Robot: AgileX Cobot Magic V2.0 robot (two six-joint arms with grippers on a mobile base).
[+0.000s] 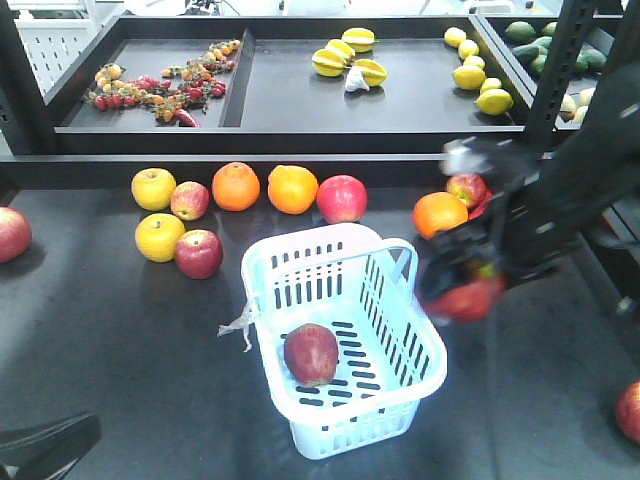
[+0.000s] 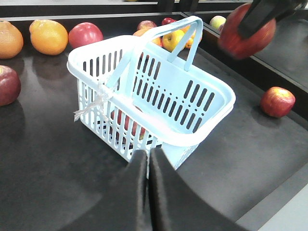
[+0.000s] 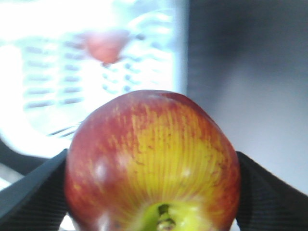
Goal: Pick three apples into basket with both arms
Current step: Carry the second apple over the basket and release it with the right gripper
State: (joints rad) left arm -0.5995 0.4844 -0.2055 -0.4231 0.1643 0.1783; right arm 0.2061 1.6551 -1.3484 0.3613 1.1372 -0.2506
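Right gripper [image 3: 154,192]: clamped on a red apple [image 3: 154,154], one finger [image 3: 29,192] on each flank. The apple's greenish stem hollow is turned toward my wrist camera. Yellow streaks run up from it.

Right arm [image 1: 575,180] reaches in from the right, blurred. The held apple hangs above the table just beside the basket [image 1: 345,240], off its right rim.

Left gripper [image 2: 148,178]: fingers pressed together, nothing between them, low and well to the left of the basket.

The basket's long axis runs from far left to near right, with the handle [image 1: 400,262] swung toward the far right. One dark apple [image 1: 311,353] lies on its floor.
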